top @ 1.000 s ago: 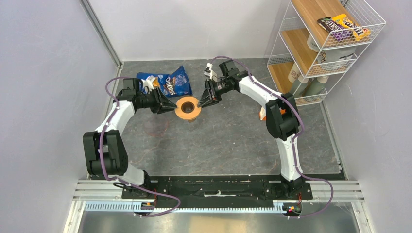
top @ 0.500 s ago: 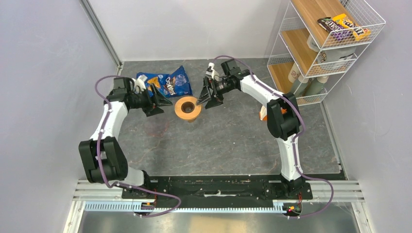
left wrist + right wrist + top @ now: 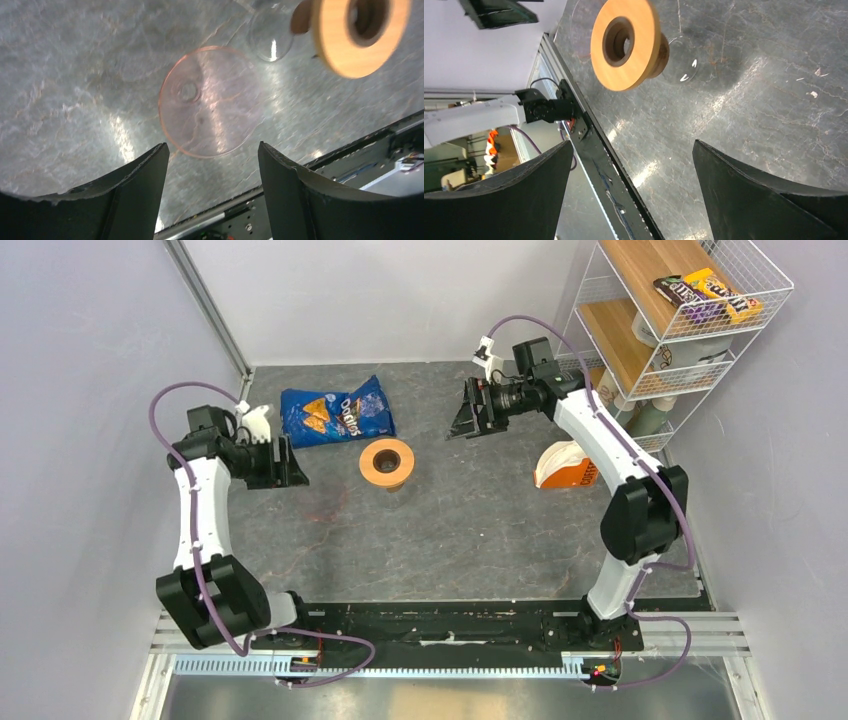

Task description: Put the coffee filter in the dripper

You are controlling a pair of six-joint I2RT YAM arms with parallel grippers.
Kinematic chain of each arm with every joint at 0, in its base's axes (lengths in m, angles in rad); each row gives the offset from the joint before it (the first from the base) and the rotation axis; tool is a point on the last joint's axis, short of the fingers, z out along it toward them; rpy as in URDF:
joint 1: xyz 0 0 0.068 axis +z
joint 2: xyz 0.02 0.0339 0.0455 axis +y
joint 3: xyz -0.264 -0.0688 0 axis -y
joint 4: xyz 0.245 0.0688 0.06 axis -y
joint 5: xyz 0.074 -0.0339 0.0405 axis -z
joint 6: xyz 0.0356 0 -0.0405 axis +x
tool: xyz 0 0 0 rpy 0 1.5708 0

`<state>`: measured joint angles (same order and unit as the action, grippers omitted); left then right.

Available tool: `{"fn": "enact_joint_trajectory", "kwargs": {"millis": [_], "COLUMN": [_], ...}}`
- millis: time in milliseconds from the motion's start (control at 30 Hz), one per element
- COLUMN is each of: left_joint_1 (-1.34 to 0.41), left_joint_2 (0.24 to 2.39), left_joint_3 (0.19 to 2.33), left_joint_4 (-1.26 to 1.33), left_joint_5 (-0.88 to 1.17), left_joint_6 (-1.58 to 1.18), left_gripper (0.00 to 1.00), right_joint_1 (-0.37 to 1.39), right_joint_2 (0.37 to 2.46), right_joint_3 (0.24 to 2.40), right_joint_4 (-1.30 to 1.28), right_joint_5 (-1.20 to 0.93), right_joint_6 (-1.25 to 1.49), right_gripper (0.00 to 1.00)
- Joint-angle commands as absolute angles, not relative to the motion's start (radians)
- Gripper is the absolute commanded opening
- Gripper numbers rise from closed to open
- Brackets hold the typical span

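Note:
The orange dripper [image 3: 387, 462] stands on a small clear glass [image 3: 400, 486] mid-table, and its hollow centre shows dark brown. It also shows in the left wrist view, dripper [image 3: 360, 35] at the top right, and in the right wrist view, dripper [image 3: 626, 42] over the glass [image 3: 680, 59]. The coffee filter pack is in view at the right of the table. My left gripper [image 3: 290, 466] hangs left of the dripper, well apart from it. Its jaws stand open and empty, left gripper [image 3: 212, 146]. My right gripper [image 3: 466, 421] is back-right of the dripper, open and empty, right gripper [image 3: 633, 144].
A blue chips bag [image 3: 337, 413] lies behind the dripper. The orange-and-white coffee filter pack [image 3: 567, 466] lies at the right, near a wire shelf [image 3: 670, 330] with snacks. A clear pinkish cone with a wide rim stands on the table in front of my left fingers.
Both grippers were nearly shut at the dripper's rim. They have opened and drawn away from it, the left arm toward the left wall, the right arm toward the back right.

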<state>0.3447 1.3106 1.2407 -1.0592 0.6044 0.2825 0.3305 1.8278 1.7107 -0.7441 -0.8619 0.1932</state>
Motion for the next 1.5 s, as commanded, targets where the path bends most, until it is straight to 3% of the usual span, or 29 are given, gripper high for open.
{"fn": "enact_joint_trajectory", "kwargs": {"millis": [0, 267, 600, 800, 967, 1000, 1200, 1467], "left_joint_1": [0.344, 0.309, 0.300, 0.299, 0.299, 0.299, 0.299, 0.289], "left_joint_2": [1.300, 1.338, 1.415, 1.469, 1.453, 1.451, 1.401, 1.426], "left_joint_3": [1.166, 1.069, 0.994, 0.999, 1.038, 1.057, 1.239, 1.671], "left_joint_4": [-1.022, -0.898, -0.766, -0.736, -0.772, -0.798, -1.054, -1.366], "left_joint_5": [0.490, 0.400, 0.416, 0.440, 0.465, 0.466, 0.476, 0.562], "left_joint_6": [0.372, 0.341, 0.254, 0.192, 0.161, 0.156, 0.137, 0.035], "left_gripper": [0.72, 0.66, 0.48, 0.32, 0.04, 0.02, 0.02, 0.02], "right_joint_1": [0.344, 0.344, 0.344, 0.343, 0.344, 0.344, 0.344, 0.349], "right_joint_2": [1.743, 1.706, 1.730, 1.745, 1.770, 1.777, 1.769, 1.723], "right_joint_3": [1.649, 1.611, 1.643, 1.653, 1.689, 1.702, 1.762, 1.827], "right_joint_4": [-0.756, -0.754, -0.780, -0.788, -0.808, -0.813, -0.813, -0.795], "right_joint_5": [-0.796, -0.790, -0.799, -0.807, -0.837, -0.840, -0.850, -0.789], "right_joint_6": [0.139, 0.138, 0.123, 0.119, 0.121, 0.123, 0.146, 0.141], "right_gripper": [0.97, 0.97, 0.97, 0.97, 0.97, 0.97, 0.97, 0.97]}}
